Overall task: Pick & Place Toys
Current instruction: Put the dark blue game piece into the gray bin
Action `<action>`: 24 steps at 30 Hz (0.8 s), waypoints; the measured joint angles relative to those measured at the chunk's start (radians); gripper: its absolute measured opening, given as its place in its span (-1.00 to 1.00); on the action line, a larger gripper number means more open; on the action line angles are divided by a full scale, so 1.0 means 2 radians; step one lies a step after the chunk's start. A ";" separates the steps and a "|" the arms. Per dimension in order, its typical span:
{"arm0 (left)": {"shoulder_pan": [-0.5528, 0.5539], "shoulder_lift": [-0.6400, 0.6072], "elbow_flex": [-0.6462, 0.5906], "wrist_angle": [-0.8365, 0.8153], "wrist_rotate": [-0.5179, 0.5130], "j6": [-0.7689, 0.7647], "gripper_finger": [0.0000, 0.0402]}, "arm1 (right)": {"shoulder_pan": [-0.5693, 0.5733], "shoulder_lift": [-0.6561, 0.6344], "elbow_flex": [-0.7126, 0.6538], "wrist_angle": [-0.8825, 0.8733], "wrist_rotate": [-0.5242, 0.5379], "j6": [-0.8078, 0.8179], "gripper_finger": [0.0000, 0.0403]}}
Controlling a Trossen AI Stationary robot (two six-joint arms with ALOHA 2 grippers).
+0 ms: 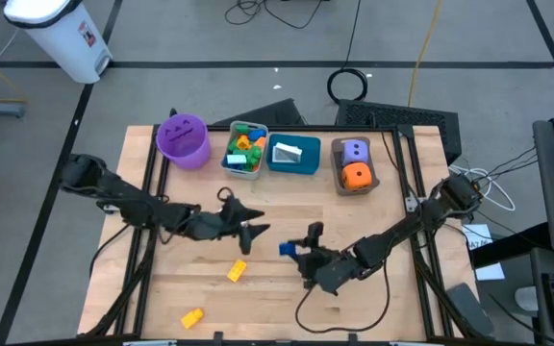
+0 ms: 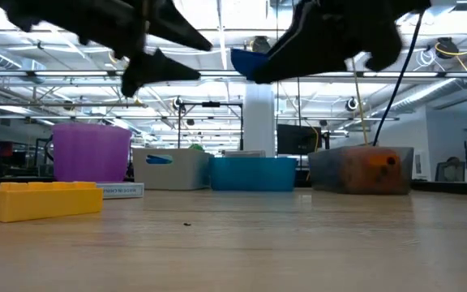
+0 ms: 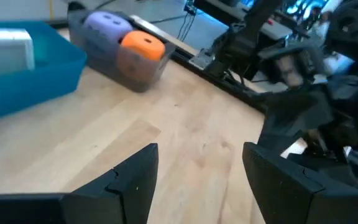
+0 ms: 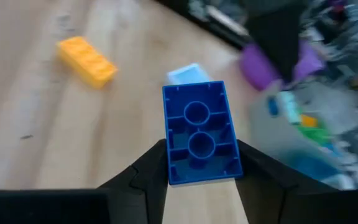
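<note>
My right gripper (image 4: 201,158) is shut on a blue brick (image 4: 199,132) and carries it above the middle of the table (image 1: 288,248), high over the boards in the low view (image 2: 248,63). A pale blue flat piece (image 4: 184,74) shows behind the brick's far end; whether it is held I cannot tell. My left gripper (image 3: 197,180) hangs open a little to the left (image 1: 256,231) with nothing between its fingers. Two yellow bricks (image 1: 238,271) (image 1: 192,317) lie flat on the table toward the near edge. My right gripper pinches the blue brick by its two long sides (image 4: 170,167), close to the end nearest the wrist. The fingers come from the table's right, slanting slightly down, and lie along the brick. The brick is lifted clear, its hollow underside (image 4: 197,115) turned toward the wrist camera.
Along the far edge stand a purple bucket (image 1: 183,140), a grey bin (image 1: 229,163) with several bricks, a teal bin (image 1: 306,165) and a brown bin (image 1: 339,178) holding a purple and an orange die. A black cable (image 1: 301,312) loops near the front edge.
</note>
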 joint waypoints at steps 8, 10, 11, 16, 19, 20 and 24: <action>0.057 0.068 0.000 0.140 0.129 -0.029 0.21 | -0.017 -0.004 0.000 0.002 0.066 -0.041 -0.24; 0.063 0.079 0.000 0.161 0.146 -0.029 0.21 | -0.023 -0.005 0.000 0.003 0.066 -0.038 -0.23; 0.065 0.084 0.000 0.168 0.150 -0.029 0.21 | -0.026 -0.005 0.000 0.003 0.066 -0.038 -0.23; 0.066 0.091 0.000 0.172 0.149 -0.029 0.21 | -0.037 -0.005 0.000 0.003 0.066 -0.039 -0.27; 0.066 0.091 0.000 0.177 0.148 -0.028 0.21 | -0.045 -0.005 0.000 0.003 0.066 -0.039 -0.25; 0.066 0.091 0.000 0.182 0.148 -0.026 0.21 | -0.048 -0.005 0.000 0.004 0.066 -0.039 -0.23; 0.065 0.091 0.000 0.183 0.146 -0.023 0.21 | -0.059 -0.005 0.000 0.020 0.065 -0.054 -0.22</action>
